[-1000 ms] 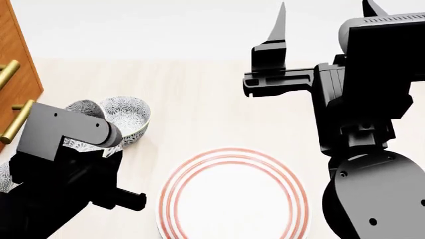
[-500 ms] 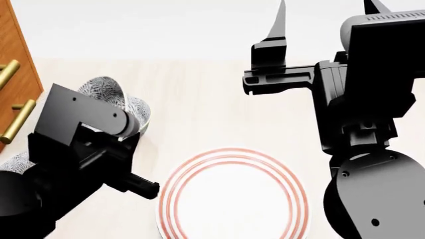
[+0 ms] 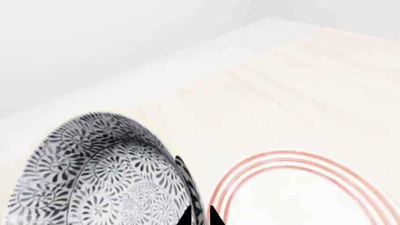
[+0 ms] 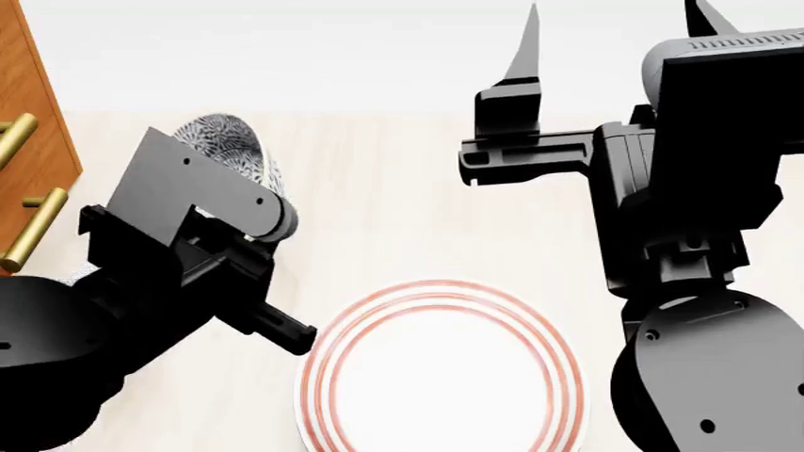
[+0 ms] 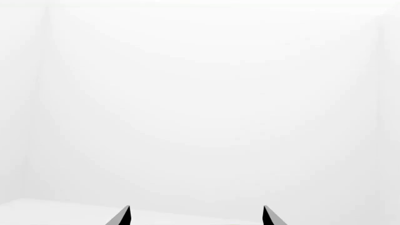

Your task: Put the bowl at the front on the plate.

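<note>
The bowl (image 3: 93, 173), white with a dense grey-blue floral pattern, hangs steeply tilted with its rim pinched between the tips of my left gripper (image 3: 200, 217). From the head camera only the bowl's upper part (image 4: 233, 143) shows behind my left wrist, up off the table to the left of and beyond the plate (image 4: 440, 377). That plate (image 3: 300, 197) is white with thin red rings and lies flat with nothing on it. My right gripper (image 4: 616, 24) is raised at the right and stands open and empty (image 5: 195, 215).
A wooden cabinet (image 4: 32, 85) with brass handles (image 4: 33, 229) stands at the left edge. The pale wooden tabletop (image 4: 377, 188) runs back to a white wall. My left arm (image 4: 101, 330) covers the table's near left part.
My left arm has lifted the bowl off the table and carried it up and to the right, tilting it on edge. The right arm has stayed still.
</note>
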Available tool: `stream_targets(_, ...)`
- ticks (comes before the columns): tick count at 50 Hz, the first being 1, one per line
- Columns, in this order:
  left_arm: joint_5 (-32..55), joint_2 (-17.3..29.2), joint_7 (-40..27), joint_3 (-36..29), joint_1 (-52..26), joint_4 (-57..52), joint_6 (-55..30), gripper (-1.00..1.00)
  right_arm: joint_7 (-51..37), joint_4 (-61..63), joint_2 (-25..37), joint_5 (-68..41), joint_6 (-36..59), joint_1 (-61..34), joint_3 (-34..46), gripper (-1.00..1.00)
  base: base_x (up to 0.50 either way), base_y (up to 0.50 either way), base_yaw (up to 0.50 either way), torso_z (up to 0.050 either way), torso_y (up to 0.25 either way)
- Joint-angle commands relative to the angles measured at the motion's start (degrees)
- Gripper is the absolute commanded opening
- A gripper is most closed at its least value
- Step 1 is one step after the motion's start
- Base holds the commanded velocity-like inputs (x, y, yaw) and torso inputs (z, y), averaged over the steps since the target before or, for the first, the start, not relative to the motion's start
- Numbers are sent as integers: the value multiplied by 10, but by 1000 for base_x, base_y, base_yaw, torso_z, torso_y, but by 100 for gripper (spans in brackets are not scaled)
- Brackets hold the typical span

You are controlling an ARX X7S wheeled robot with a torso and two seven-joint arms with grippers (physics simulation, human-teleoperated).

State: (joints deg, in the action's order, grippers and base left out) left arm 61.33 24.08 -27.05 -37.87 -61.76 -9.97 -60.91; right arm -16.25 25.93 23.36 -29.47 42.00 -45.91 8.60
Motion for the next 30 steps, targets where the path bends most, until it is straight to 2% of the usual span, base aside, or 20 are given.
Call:
stream_targets(1, -34, -8, 45, -30, -43, 32, 3, -100, -1, -2, 1, 0, -6, 5, -1, 100, 0, 0, 0, 0, 0)
stream_targets(15, -55, -15, 110, -60, -79, 58, 20, -100, -2, -2, 2, -1, -8, 5, 0, 100, 0, 0, 0, 0, 0)
stream_targets(30, -74, -26, 139, -78, -100, 79, 37, -100, -3, 1, 6, -3, -6, 3, 3, 100, 0, 0, 0, 0, 1)
